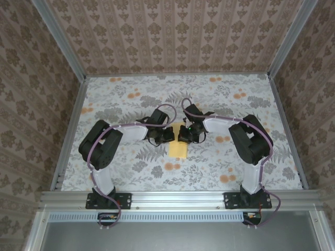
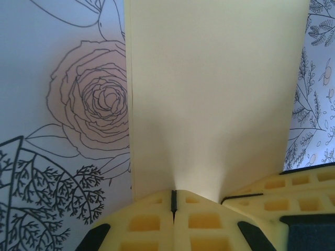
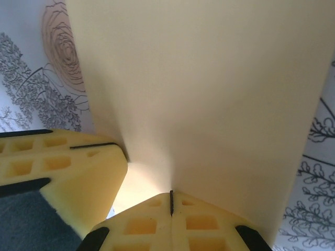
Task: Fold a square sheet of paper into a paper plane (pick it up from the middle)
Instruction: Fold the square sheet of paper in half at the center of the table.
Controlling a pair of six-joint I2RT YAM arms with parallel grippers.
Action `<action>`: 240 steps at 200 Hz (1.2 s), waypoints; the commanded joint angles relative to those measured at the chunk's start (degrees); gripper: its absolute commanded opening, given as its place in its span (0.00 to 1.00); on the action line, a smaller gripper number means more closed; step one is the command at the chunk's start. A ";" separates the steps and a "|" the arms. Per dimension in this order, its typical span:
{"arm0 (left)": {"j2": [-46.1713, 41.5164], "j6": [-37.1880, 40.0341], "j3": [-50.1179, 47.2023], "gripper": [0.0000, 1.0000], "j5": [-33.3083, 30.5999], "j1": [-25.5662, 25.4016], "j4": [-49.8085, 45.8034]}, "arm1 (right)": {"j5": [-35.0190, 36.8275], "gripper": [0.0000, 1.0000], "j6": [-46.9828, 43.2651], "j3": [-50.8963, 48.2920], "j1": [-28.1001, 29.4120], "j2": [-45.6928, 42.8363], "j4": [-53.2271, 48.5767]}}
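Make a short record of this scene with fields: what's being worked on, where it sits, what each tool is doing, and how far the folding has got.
item: pale yellow sheet of paper
location: middle of the flower-print table
left tool: shut, pinching the middle of the paper
right tool: shut, pinching the same part, right beside the left tool
folding: no plane shape visible yet

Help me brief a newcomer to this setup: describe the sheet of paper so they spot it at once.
On the flower-printed table, look to the middle. The left gripper and right gripper are both pinched shut on the sheet of paper there. It is plain, pale yellow and straight-edged, unlike the orange printed flowers around it.
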 commanded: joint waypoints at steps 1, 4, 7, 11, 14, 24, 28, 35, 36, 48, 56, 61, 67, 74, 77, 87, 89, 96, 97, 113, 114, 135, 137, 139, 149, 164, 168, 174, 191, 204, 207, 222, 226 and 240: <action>5.27 -0.94 -2.36 0.01 -5.74 -0.57 -10.11 | 2.32 0.00 -1.49 0.24 0.22 1.49 -1.96; 5.31 -0.95 -2.34 0.00 -5.83 -0.53 -10.30 | 2.36 0.00 -1.63 -0.02 0.10 1.43 -1.89; 5.38 -0.95 -2.38 0.00 -5.94 -0.51 -10.48 | 2.31 0.00 -1.63 -0.13 0.00 1.40 -1.81; 5.40 -0.95 -2.34 0.00 -6.10 -0.48 -10.71 | 2.26 0.00 -1.74 -0.47 -0.12 1.32 -1.68; 5.45 -0.94 -2.40 0.00 -6.09 -0.48 -10.84 | 2.24 0.00 -1.89 -0.76 -0.21 1.16 -1.62; 5.58 -0.99 -2.64 0.00 -6.32 -0.48 -11.08 | 2.06 0.00 -2.30 -1.79 -0.65 0.84 -0.98; 5.66 -1.10 -2.67 0.00 -6.35 -0.46 -11.18 | 1.80 0.00 -2.54 -2.24 -0.85 0.65 -0.74; 5.72 -1.14 -2.89 0.00 -6.41 -0.47 -11.29 | 1.31 0.00 -3.00 -3.23 -1.13 0.21 -0.04; 5.78 -1.18 -2.91 0.00 -6.41 -0.48 -11.29 | 1.10 0.00 -3.11 -3.36 -1.16 0.11 0.11; 5.85 -1.54 -3.54 0.00 -6.49 -0.45 -11.31 | -0.83 0.00 -4.07 -5.24 -1.77 -0.88 1.87; 5.68 -2.02 -4.17 0.00 -6.47 -0.47 -11.00 | -1.76 0.00 -4.71 -6.69 -2.22 -1.72 2.94; 5.71 -2.23 -4.51 0.00 -6.35 -0.45 -10.75 | -2.14 0.00 -5.14 -7.53 -2.62 -2.24 3.36; 5.74 -2.26 -4.84 0.00 -6.39 -0.48 -10.78 | -2.63 0.00 -5.67 -8.24 -3.17 -2.83 3.72; 5.80 -2.27 -4.95 0.00 -6.57 -0.48 -11.02 | -3.30 0.00 -6.06 -9.52 -3.74 -3.47 4.53; 5.76 -2.27 -4.96 0.00 -6.57 -0.44 -11.22 | -3.60 0.00 -6.19 -10.10 -4.03 -3.71 4.97; 5.98 -2.27 -4.89 0.00 -6.47 -0.46 -11.29 | -4.35 0.00 -6.54 -11.72 -5.02 -4.34 6.00; 6.01 -2.29 -4.94 0.00 -6.45 -0.41 -11.27 | -4.44 0.00 -6.53 -12.05 -5.20 -4.45 6.15; 6.00 -2.27 -4.81 0.00 -6.39 -0.48 -11.17 | -4.74 0.00 -6.63 -12.93 -6.08 -4.84 6.56; 6.01 -2.31 -4.80 0.00 -6.31 -0.48 -11.23 | -4.78 0.00 -6.59 -13.00 -6.14 -4.84 6.66; 6.11 -2.27 -4.51 0.00 -6.41 -0.41 -11.40 | -4.88 0.00 -6.88 -14.24 -7.78 -5.67 7.05; 6.11 -2.27 -4.51 0.00 -6.41 -0.40 -11.44 | -4.89 0.00 -6.85 -14.27 -7.91 -5.78 7.03; 6.20 -2.16 -4.29 0.00 -6.41 -0.47 -11.49 | -5.02 0.00 -7.25 -13.86 -8.74 -7.25 6.51; 6.20 -2.15 -4.20 0.00 -6.41 -0.44 -11.52 | -5.00 0.00 -7.26 -13.73 -8.75 -7.46 6.36; 6.20 -2.13 -4.18 0.00 -6.35 -0.45 -11.48 | -5.00 0.00 -7.26 -13.56 -8.75 -7.71 6.33; 6.13 -2.13 -4.01 0.00 -6.41 -0.46 -11.61 | -5.31 0.00 -6.89 -12.91 -8.75 -9.00 6.71; 5.98 -2.09 -3.82 0.00 -6.40 -0.45 -11.73 | -6.32 0.00 -5.77 -12.39 -8.70 -10.95 8.98; 6.02 -2.08 -3.80 0.00 -6.33 -0.48 -11.81 | -6.58 0.00 -5.53 -12.16 -8.66 -11.22 9.49; 5.98 -1.96 -3.66 0.00 -6.32 -0.43 -11.82 | -7.10 0.00 -5.12 -11.78 -8.53 -11.33 10.24; 6.00 -1.85 -3.53 0.00 -6.32 -0.48 -12.11 | -8.67 0.00 -4.38 -10.06 -7.70 -9.60 11.64; 5.87 -1.74 -3.47 0.00 -6.31 -0.45 -12.18 | -9.04 0.00 -4.07 -8.56 -6.92 -7.38 12.11; 5.93 -1.86 -3.39 0.00 -6.32 -0.46 -12.23 | -9.15 0.00 -4.00 -8.17 -6.67 -6.80 12.18; 6.01 -1.83 -3.34 0.00 -6.27 -0.45 -12.27 | -9.71 0.00 -3.55 -6.57 -5.95 -4.35 13.55; 6.02 -1.80 -3.38 0.00 -6.24 -0.45 -12.32 | -9.89 0.00 -3.47 -6.13 -5.78 -3.77 13.82; 6.11 -1.80 -3.25 0.00 -6.04 -0.51 -12.35 | -10.06 0.00 -3.44 -4.71 -5.58 -1.65 14.43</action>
